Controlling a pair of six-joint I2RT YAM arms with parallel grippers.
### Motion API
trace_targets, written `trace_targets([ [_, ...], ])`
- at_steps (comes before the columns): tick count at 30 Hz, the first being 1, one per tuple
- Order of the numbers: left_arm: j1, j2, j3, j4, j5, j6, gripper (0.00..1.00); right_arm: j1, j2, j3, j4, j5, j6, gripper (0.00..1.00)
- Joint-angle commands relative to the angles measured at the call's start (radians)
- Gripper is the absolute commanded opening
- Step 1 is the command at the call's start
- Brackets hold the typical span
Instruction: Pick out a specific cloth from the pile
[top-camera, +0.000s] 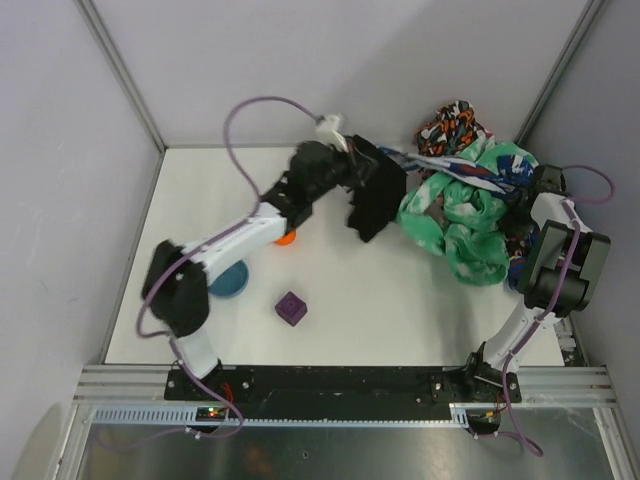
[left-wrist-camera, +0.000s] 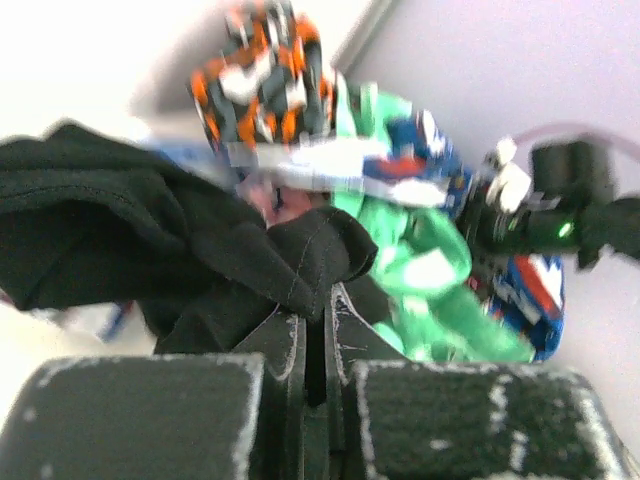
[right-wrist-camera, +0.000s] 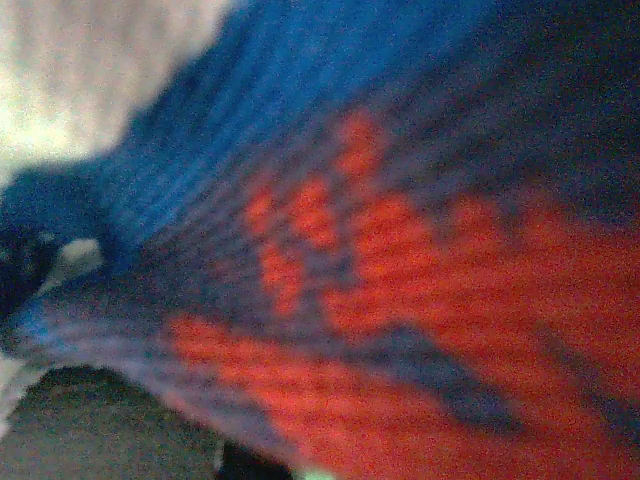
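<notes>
well, left gripper (left-wrist-camera: 318, 322) clamps the cloth (left-wrist-camera: 120, 225) beside the pile (top-camera: 465, 215); right gripper (top-camera: 535, 195) seems closed; teal bowl (top-camera: 235, 283) partly hidden.

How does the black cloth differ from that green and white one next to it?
The black cloth is plain; the green-and-white cloth is mottled. The black cloth is pinched in the left gripper; the green-and-white cloth lies heaped on the table. The black cloth looks smaller than the green-and-white cloth. Both are crumpled soft fabric.
</notes>
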Motion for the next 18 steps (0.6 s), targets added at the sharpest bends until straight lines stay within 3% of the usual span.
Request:
trace_targets([
  [1, 0.063, -0.244, 0.025, 0.061, -0.063, 0.164, 0.01, -0.044, 0.075, 0.004, 0.019, 0.134, 0.025, 0.0],
  [12, 0.065, -0.304, 0.218, -0.116, -0.172, 0.339, 0.01, -0.053, 0.096, 0.006, 0.014, 0.105, 0.03, 0.0],
  [18, 0.114, -0.216, 0.341, -0.189, -0.232, 0.378, 0.01, -0.011, -0.013, 0.021, 0.009, 0.097, -0.015, 0.13],
])
